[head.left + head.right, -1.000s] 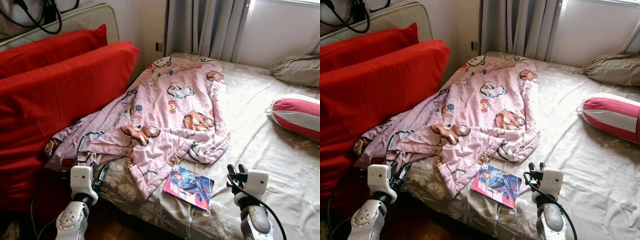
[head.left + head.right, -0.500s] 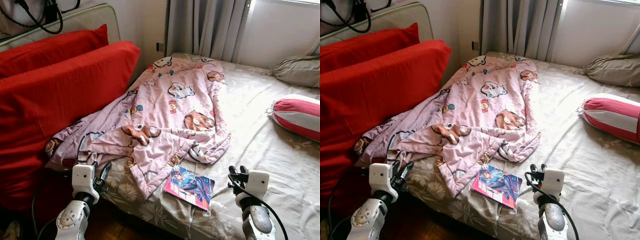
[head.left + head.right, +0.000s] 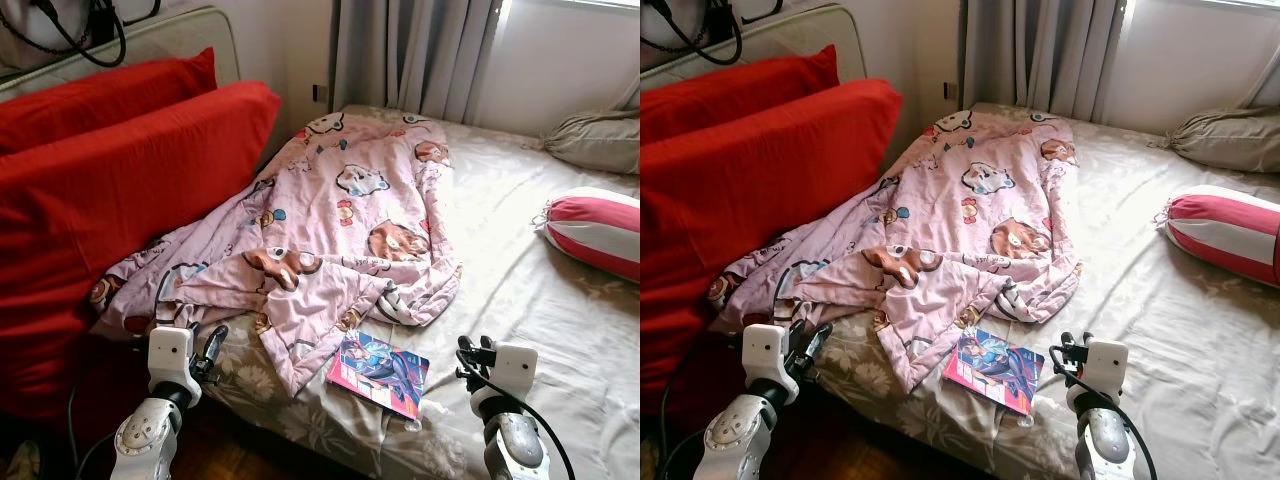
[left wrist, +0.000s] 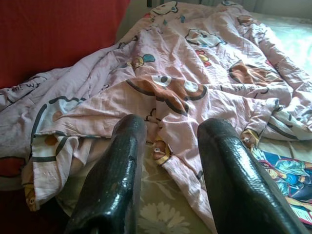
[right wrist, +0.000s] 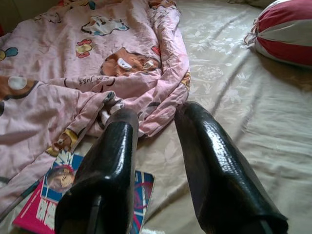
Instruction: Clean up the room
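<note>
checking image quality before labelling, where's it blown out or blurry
Left eye view: window wall overexposed, blanket sharp. Left wrist view: bed sheet washed out at the far corner, fingers soft. Right wrist view: fingers blurred with glare, comic book readable.

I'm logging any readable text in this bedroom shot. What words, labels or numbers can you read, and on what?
Pink cartoon blanket: a line of dark printed letters beside a bear, too crumpled and blurred to read.
Comic book on the bed's near edge: white lettering on its pink cover corner, too small to read.
Nothing else carries text.
</note>
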### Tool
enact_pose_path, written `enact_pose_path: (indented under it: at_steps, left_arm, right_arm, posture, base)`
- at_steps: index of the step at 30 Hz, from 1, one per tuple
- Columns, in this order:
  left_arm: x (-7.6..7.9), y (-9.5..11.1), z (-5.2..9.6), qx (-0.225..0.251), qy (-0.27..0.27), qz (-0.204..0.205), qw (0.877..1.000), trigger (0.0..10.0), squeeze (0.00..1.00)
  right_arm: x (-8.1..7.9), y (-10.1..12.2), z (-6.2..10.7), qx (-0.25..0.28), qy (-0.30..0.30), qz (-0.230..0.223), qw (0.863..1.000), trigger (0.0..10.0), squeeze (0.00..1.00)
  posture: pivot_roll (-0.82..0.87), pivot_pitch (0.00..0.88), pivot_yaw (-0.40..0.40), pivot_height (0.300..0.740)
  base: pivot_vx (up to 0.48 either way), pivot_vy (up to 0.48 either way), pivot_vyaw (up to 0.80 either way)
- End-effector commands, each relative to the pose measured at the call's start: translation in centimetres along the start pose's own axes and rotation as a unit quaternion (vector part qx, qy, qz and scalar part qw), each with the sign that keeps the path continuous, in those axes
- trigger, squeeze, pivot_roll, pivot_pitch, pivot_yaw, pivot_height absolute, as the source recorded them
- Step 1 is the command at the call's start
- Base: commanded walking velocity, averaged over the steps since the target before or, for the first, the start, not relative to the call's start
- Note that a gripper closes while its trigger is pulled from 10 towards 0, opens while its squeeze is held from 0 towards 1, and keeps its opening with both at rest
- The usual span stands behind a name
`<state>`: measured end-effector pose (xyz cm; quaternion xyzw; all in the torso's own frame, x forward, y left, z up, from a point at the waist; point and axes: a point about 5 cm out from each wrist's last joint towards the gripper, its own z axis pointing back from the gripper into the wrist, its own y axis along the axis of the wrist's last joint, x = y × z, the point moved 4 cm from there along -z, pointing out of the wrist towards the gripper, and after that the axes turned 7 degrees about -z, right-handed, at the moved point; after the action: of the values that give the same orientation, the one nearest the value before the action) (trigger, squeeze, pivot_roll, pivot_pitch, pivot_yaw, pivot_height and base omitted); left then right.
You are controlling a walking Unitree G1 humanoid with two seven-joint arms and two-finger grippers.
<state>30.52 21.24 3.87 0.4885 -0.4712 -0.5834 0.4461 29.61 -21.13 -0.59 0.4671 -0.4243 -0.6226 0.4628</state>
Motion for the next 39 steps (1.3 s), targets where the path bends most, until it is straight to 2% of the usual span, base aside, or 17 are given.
enact_pose_path:
  at_steps: [1, 5, 6, 7, 8, 15, 16, 39]
  left_arm:
    - [-0.02, 0.1, 0.01, 0.0, -0.005, 0.0, 1.0, 10.0, 0.0]
    - [-0.11, 0.17, -0.04, 0.0, -0.003, 0.0, 1.0, 10.0, 0.0]
    - [-0.16, 0.17, -0.03, 0.0, -0.002, 0.0, 1.0, 10.0, 0.0]
    - [-0.16, 0.17, -0.03, 0.0, -0.002, 0.0, 1.0, 10.0, 0.0]
    - [-0.19, 0.18, -0.02, -0.001, -0.001, 0.0, 1.0, 10.0, 0.0]
    - [-0.34, 0.2, -0.05, -0.003, 0.002, -0.001, 1.0, 10.0, 0.0]
    - [-0.34, 0.21, -0.05, -0.003, 0.002, -0.001, 1.0, 10.0, 0.0]
    - [0.05, 0.25, -0.28, -0.006, -0.006, 0.001, 1.0, 10.0, 0.0]
  right_arm:
    - [0.02, -0.02, 0.01, -0.001, 0.002, -0.003, 1.0, 10.0, 0.0]
    - [-0.08, 0.03, -0.05, -0.002, 0.005, -0.005, 1.0, 10.0, 0.0]
    - [-0.17, -0.01, -0.05, -0.002, 0.007, -0.012, 1.0, 10.0, 0.24]
    - [-0.17, -0.01, -0.05, -0.002, 0.007, -0.012, 1.0, 10.0, 0.24]
    - [-0.21, -0.1, -0.05, -0.005, 0.008, -0.017, 1.0, 10.0, 1.0]
    - [-0.57, -0.16, -0.05, -0.004, 0.015, -0.017, 1.0, 10.0, 1.0]
    - [-0.56, -0.2, -0.04, -0.005, 0.015, -0.013, 1.0, 10.0, 0.0]
    - [-0.82, -0.76, 0.02, -0.018, 0.012, -0.011, 1.0, 10.0, 0.0]
  posture:
    - [0.06, 0.0, -0.022, 0.669]
    - [0.07, 0.0, -0.023, 0.669]
    - [0.07, 0.0, -0.023, 0.669]
    - [0.07, 0.0, -0.023, 0.669]
    - [0.07, 0.0, -0.023, 0.669]
    - [0.07, 0.006, -0.023, 0.669]
    - [0.07, 0.006, -0.023, 0.669]
    - [0.07, 0.018, -0.016, 0.669]
  base:
    - [0.0, 0.0, 0.0]
    - [0.0, 0.0, 0.0]
    - [0.0, 0.0, 0.0]
    - [0.0, 0.0, 0.0]
    - [0.0, 0.0, 0.0]
    - [0.0, 0.0, 0.0]
    - [0.0, 0.0, 0.0]
    - [0.0, 0.0, 0.0]
